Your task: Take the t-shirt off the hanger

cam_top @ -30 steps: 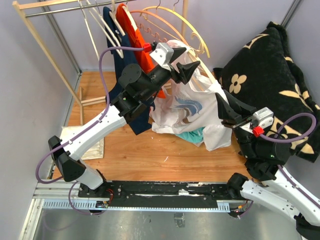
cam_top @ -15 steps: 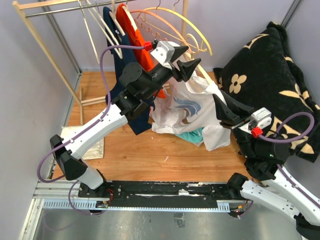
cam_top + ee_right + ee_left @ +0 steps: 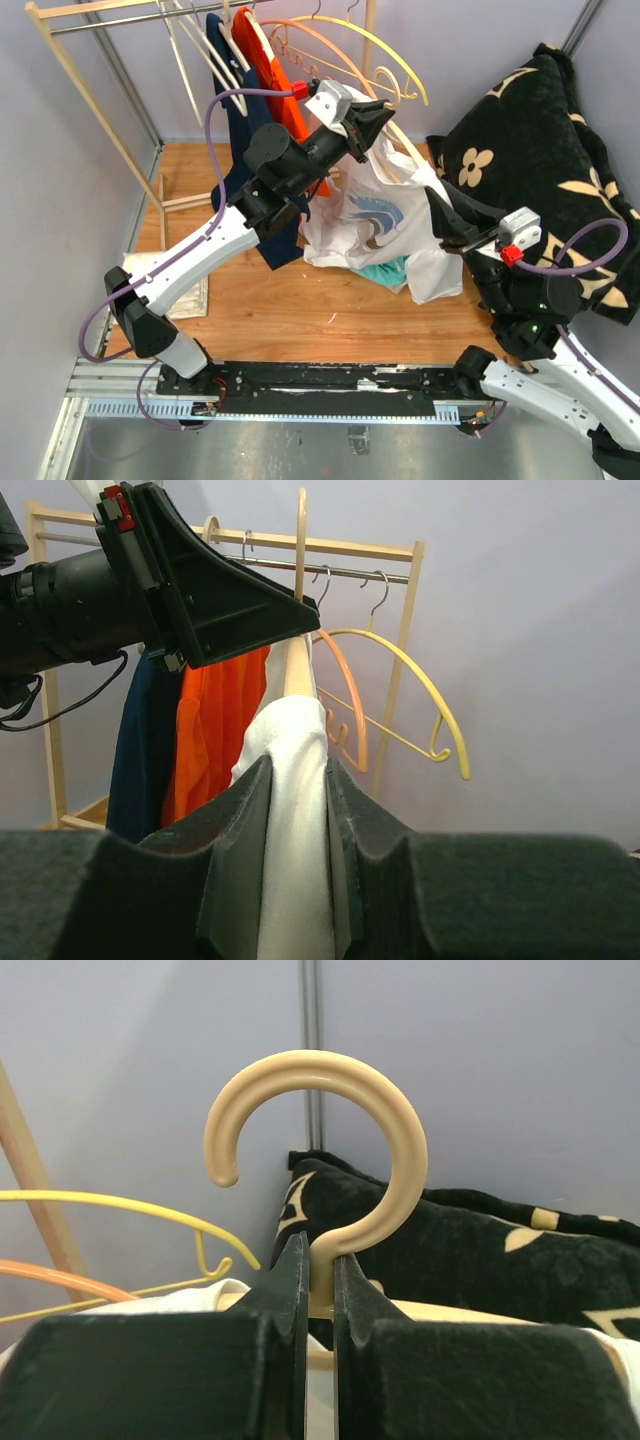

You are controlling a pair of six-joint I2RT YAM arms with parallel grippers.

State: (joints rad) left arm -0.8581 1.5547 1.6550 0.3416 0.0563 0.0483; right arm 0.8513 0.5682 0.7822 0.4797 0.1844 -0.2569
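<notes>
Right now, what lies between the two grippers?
The white t-shirt draped on its cream hanger, as the top view shows. The left gripper clamps the hanger's neck below the hook, and the right gripper pinches the t-shirt's fabric.

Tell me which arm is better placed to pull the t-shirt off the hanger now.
Right: the right gripper is shut on the white t-shirt, while the left gripper clamps the hanger just below its hook.
</notes>
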